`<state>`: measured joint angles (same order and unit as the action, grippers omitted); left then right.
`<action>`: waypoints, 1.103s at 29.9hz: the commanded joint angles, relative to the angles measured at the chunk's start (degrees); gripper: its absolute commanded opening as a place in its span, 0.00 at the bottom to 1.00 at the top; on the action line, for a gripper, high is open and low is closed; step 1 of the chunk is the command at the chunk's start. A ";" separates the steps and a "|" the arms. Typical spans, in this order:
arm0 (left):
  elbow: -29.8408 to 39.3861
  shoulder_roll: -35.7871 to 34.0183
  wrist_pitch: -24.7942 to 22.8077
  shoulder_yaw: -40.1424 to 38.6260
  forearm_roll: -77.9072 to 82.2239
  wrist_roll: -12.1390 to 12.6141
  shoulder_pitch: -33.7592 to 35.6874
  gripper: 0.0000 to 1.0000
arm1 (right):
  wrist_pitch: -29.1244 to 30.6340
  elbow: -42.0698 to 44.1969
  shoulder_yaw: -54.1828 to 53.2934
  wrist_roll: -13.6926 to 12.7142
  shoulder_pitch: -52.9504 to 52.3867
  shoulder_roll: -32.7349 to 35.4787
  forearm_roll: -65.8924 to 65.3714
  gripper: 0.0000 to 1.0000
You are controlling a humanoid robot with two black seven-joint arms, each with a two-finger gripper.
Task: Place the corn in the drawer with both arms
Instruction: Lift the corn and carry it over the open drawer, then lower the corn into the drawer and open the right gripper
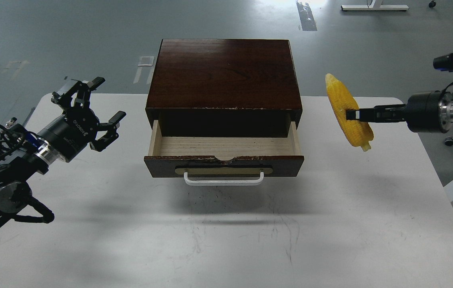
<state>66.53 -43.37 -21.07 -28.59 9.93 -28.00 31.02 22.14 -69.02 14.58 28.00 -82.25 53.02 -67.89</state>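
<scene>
The drawer [224, 165] of the dark brown wooden box [225, 74] stands pulled open in the middle of the white table [226, 240], its pale wood inside empty. My right gripper [351, 115] is shut on the yellow corn [346, 111] and holds it in the air to the right of the box, stub end down. My left gripper [96, 110] is open and empty, above the table to the left of the drawer.
The drawer's white bar handle [223, 180] faces the table's front. Grey floor lies behind the table, with a chair caster [449, 141] at the right edge.
</scene>
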 commanded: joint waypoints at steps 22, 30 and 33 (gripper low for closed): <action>0.10 -0.49 0.07 -1.03 0.00 0.00 0.01 0.99 | -3.94 -0.16 19.96 0.00 -29.29 -39.13 -18.94 0.03; 0.10 -0.75 0.07 -1.12 0.00 0.00 0.01 0.99 | -4.82 0.64 21.98 0.00 -28.76 -41.95 -18.33 0.63; 0.10 -0.75 -0.02 -1.12 0.00 0.00 0.01 0.99 | -4.91 0.55 22.07 0.00 -28.58 -41.69 -18.15 0.75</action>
<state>66.62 -44.10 -21.01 -29.68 9.94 -28.00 31.04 17.31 -68.38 36.56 28.00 -111.02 11.12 -86.29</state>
